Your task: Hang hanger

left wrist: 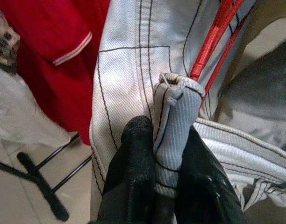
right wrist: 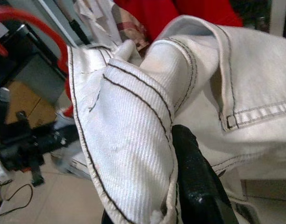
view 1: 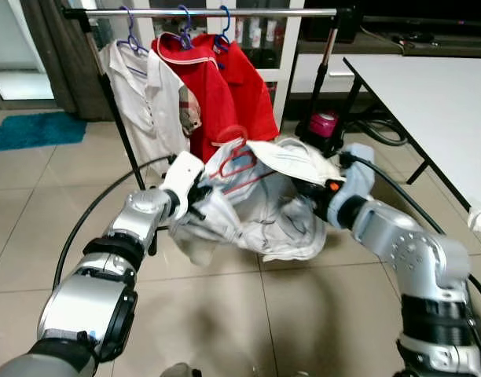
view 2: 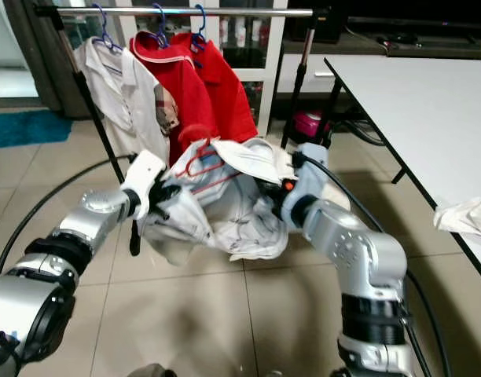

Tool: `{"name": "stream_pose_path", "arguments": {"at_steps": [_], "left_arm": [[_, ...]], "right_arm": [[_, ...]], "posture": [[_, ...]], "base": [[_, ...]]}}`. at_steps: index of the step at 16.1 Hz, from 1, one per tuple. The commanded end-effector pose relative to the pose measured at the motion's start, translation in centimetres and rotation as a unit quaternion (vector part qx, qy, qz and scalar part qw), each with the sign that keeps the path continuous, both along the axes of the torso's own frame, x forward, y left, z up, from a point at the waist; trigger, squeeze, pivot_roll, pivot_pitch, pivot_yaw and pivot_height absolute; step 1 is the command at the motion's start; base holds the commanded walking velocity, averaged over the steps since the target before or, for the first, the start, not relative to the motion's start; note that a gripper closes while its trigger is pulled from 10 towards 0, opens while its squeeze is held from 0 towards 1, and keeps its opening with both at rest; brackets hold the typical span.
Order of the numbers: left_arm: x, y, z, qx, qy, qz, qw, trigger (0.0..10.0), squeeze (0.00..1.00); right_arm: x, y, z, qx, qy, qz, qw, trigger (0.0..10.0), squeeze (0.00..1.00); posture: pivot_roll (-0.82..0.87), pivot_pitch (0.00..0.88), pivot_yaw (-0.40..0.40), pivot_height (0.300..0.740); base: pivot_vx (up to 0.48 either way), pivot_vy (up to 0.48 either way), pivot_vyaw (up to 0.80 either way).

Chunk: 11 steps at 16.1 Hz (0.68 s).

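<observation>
A white garment with dark stitching (view 1: 260, 212) hangs stretched between both arms in front of the clothes rack, a red hanger (view 1: 236, 163) lying inside its collar. My left gripper (view 1: 200, 198) is shut on a folded edge of the garment (left wrist: 173, 121), black fingers (left wrist: 133, 172) pinching it. My right gripper (view 1: 315, 192) is shut on the garment's other side, with one finger (right wrist: 196, 179) under the collar cloth (right wrist: 133, 140). The rack's rail (view 1: 248, 12) runs above and behind.
A white shirt (view 1: 150, 102) and red shirts (view 1: 225, 86) hang on blue hangers at the rail's left. The rail's right half is bare. A white table (view 1: 429, 102) stands to the right. The rack's black legs (left wrist: 40, 182) and cables lie on the tiled floor.
</observation>
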State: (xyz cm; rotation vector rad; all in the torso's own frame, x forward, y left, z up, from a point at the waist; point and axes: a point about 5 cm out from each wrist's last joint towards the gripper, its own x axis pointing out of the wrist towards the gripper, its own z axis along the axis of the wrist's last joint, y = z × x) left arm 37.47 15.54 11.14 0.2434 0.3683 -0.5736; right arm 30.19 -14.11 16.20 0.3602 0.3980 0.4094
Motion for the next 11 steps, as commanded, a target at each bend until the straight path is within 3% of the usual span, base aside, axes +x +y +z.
{"name": "stream_pose_path", "arguments": {"at_steps": [1, 3, 6, 9, 10, 11], "left_arm": [[1.2, -0.1, 2.8, -0.061, -0.028, 0.012, 0.998, 0.0, 0.0], [1.8, 0.7, 4.2, -0.111, -0.024, 0.026, 0.993, 0.0, 0.0], [1.9, 1.5, 4.8, -0.122, -0.016, 0.03, 0.992, 0.0, 0.0], [1.9, -0.4, 6.3, -0.203, -0.004, -0.05, 0.978, 0.0, 0.0], [1.7, -1.4, 6.8, -0.233, 0.001, -0.085, 0.969, 0.0, 0.0], [1.4, -2.7, 7.8, -0.271, 0.01, -0.145, 0.952, 0.0, 0.0]], "right_arm": [[-0.6, -0.3, -0.1, -0.029, -0.004, 0.004, 1.0, 0.0, 0.0], [-1.1, -0.2, -0.4, -0.041, -0.003, 0.008, 0.999, 0.0, 0.0], [-1.2, -0.9, -0.4, -0.059, -0.009, -0.004, 0.998, 0.0, 0.0], [-1.2, 0.3, -1.8, -0.137, -0.035, 0.03, 0.99, 0.0, 0.0], [-1.2, 1.0, -2.8, -0.168, -0.034, 0.046, 0.984, 0.0, 0.0], [-0.8, 2.0, -4.5, -0.195, -0.029, 0.058, 0.979, 0.0, 0.0]], "posture": [[-0.13, 0.0, -0.009, 0.74], [-0.14, 0.0, -0.003, 0.74], [-0.14, 0.0, 0.002, 0.74], [-0.14, 0.0, 0.005, 0.74], [-0.14, 0.0, 0.009, 0.74], [-0.15, 0.0, 0.013, 0.74]], "base": [[0.0, 0.0, 0.0], [0.0, 0.0, 0.0], [0.0, 0.0, 0.0], [0.0, 0.0, 0.0], [0.0, 0.0, 0.0], [0.0, 0.0, 0.0]]}}
